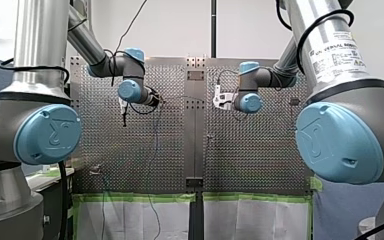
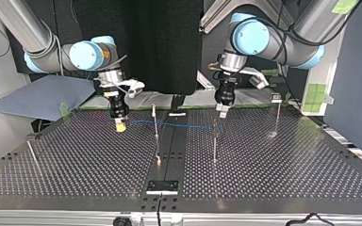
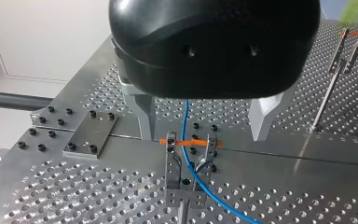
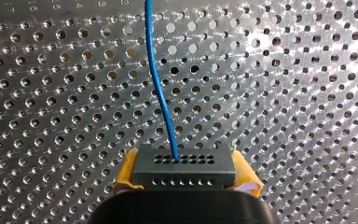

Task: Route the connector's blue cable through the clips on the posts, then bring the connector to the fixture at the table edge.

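2 grippers (image 2: 119,125) (image 2: 222,111), 4 posts (image 2: 32,153) (image 2: 155,122) (image 2: 214,143) (image 2: 277,113), 1 blue cable (image 2: 179,125) w/ 1 connector (image 4: 184,165)

Grey connector (image 4: 185,166); its blue cable (image 4: 161,93) passes between prongs of a clip (image 3: 170,156).

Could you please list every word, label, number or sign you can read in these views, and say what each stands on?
"UNIVERSAL ROBOTS": white label on my right arm; its smaller lines are too blurred.
Embossed logo on the blue joint caps: not legible.
Engraved marks along the perforated table: too small to read.
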Tool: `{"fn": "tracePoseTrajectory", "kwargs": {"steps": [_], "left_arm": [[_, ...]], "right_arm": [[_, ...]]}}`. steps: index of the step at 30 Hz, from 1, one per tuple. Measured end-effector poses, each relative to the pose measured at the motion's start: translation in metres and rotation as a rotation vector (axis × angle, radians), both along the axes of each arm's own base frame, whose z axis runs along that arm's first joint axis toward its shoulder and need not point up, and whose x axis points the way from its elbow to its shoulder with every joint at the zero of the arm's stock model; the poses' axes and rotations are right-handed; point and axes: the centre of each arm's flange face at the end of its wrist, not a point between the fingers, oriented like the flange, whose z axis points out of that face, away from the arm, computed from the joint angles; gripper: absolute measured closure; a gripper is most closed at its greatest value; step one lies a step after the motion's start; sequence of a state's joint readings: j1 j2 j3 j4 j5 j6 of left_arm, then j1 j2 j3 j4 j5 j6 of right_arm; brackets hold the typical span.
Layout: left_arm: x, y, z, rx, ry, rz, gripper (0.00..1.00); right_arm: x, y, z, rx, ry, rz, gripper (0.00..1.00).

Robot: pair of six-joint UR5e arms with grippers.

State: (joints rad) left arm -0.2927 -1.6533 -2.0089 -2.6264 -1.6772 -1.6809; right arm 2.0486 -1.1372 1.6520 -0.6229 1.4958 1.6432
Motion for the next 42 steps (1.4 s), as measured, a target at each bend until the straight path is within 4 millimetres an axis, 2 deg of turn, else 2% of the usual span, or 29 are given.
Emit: {"fn": "tracePoseTrajectory", "kwargs": {"steps": [9, 15, 25, 28, 42], "left_arm": [[-0.002, 0.001, -0.001, 0.005, 0.016, 0.016, 0.0], [-0.007, -0.009, 0.005, 0.015, 0.037, 0.013, 0.0], [-0.011, -0.041, 0.036, -0.059, 0.001, 0.013, 0.0], [-0.015, -0.051, 0.039, -0.071, -0.003, 0.013, 0.0], [-0.022, -0.103, 0.023, -0.04, 0.03, 0.014, 0.0]], "right_arm": [[0.0, 0.0, 0.0, -0.001, 0.0, 0.0, 1.0], [0.0, 0.0, -0.001, 0.0, 0.0, 0.0, 1.0], [0.0, 0.0, -0.003, 0.004, 0.001, 0.001, 1.0], [0.0, 0.0, -0.003, 0.006, -0.001, 0.001, 1.0], [0.001, 0.0, -0.004, 0.01, -0.003, 0.01, 1.0]]}}
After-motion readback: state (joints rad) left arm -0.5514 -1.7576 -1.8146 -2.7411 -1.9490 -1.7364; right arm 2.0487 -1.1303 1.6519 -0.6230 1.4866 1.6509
